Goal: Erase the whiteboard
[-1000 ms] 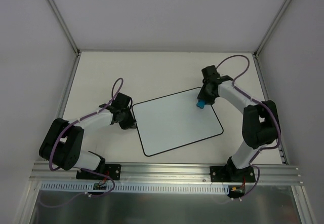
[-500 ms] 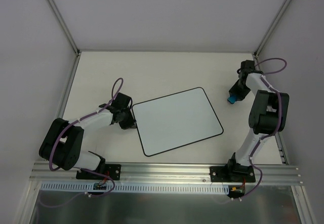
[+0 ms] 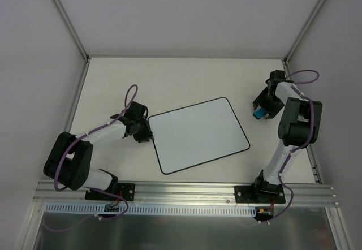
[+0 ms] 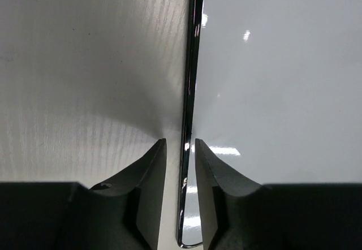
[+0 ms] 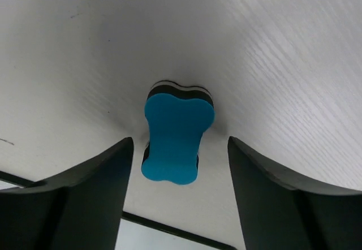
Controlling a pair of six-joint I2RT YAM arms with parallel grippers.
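The whiteboard (image 3: 198,134) lies flat mid-table, white with a thin black border, and no marks show on it. My left gripper (image 3: 148,134) is at its left edge. In the left wrist view the gripper (image 4: 180,148) stands slightly open, its fingers (image 4: 150,176) either side of the black border (image 4: 189,91) with a gap on each side. The blue peanut-shaped eraser (image 3: 259,113) lies on the table to the right of the board. My right gripper (image 5: 180,143) is open around the eraser (image 5: 176,137) without touching it. A corner of the whiteboard (image 5: 158,241) shows below it.
White walls with metal corner posts (image 3: 67,21) enclose the table on three sides. The right arm's elbow (image 3: 297,123) stands close to the right wall. An aluminium rail (image 3: 181,190) carrying both arm bases runs along the near edge.
My right arm carried the eraser off the board to the right, then opened, leaving it on the table. My left gripper opened off the board's left edge.
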